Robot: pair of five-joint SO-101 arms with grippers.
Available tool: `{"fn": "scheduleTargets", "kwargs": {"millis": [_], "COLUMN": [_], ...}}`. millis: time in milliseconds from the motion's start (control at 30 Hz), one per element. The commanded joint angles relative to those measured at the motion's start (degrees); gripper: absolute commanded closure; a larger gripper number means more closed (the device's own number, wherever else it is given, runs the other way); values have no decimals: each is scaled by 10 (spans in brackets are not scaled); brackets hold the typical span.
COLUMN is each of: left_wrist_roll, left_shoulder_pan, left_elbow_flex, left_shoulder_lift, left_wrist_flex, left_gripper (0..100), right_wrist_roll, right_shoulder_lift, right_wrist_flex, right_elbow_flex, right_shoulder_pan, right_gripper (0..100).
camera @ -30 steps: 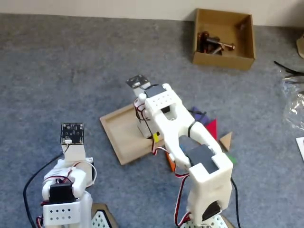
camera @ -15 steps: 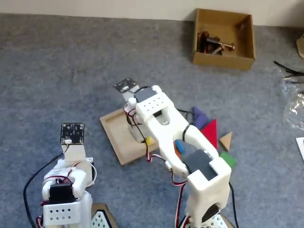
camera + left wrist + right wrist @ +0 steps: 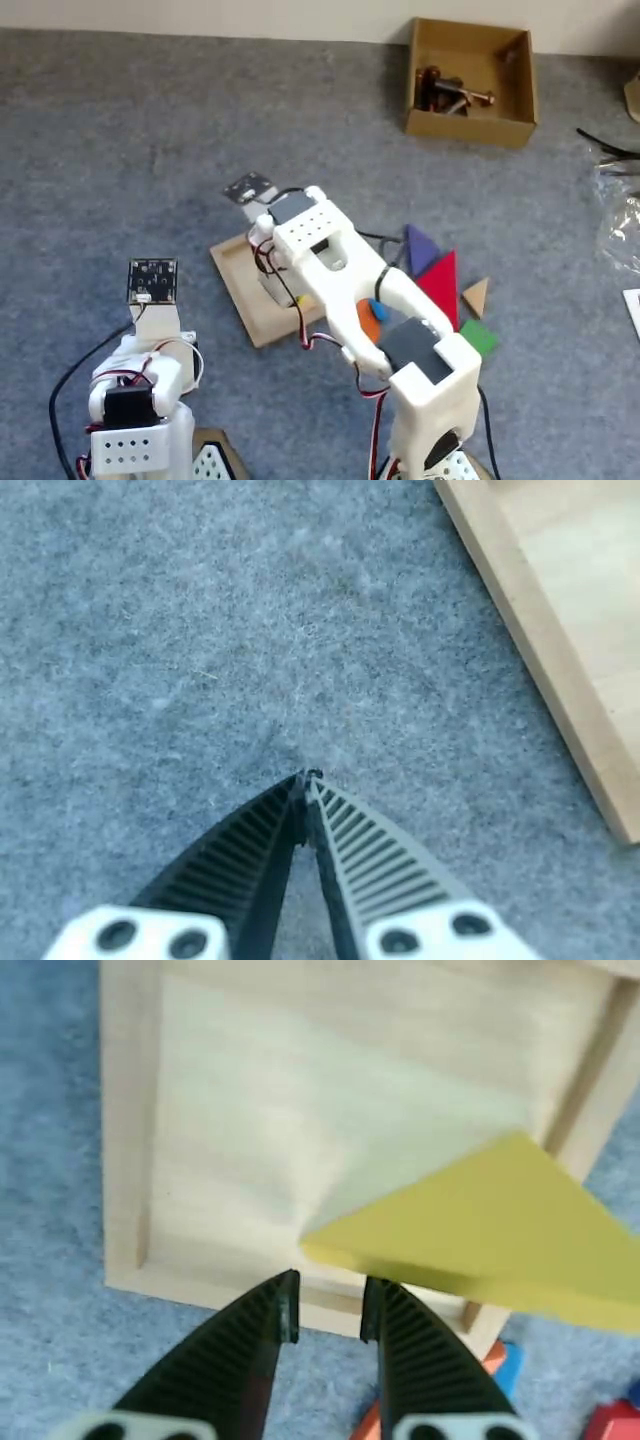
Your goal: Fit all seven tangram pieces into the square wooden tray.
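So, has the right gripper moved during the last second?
Yes. The right gripper has swung leftward in the high view, farther across the wooden tray, which stayed in place.

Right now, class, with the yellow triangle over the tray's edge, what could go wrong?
The yellow triangle overlaps the rim of the wooden tray, so it may end propped up rather than flat. The right gripper is holding the triangle by its corner; a nudge could slide it out of the tray.
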State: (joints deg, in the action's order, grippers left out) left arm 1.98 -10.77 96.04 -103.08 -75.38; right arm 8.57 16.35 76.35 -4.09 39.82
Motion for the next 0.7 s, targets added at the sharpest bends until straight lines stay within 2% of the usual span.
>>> {"fn": "scheduleTargets", "kwargs": {"millis": [0,667], "left_wrist_roll": [2,2], "left_shoulder_pan": [-5,-5], "left_elbow_flex": [12,12], "left_shoulder_lift": [4,4], "left_wrist_flex": [-4,-4], "left_gripper": [995,995], "right_wrist_roll": [25,41], "right_shoulder_lift": [-38,-41], "right_wrist_flex": [-15,-60], "right_elbow_flex": [38,39], "right_shoulder_pan": [13,12], "right_gripper": [894,894]}}
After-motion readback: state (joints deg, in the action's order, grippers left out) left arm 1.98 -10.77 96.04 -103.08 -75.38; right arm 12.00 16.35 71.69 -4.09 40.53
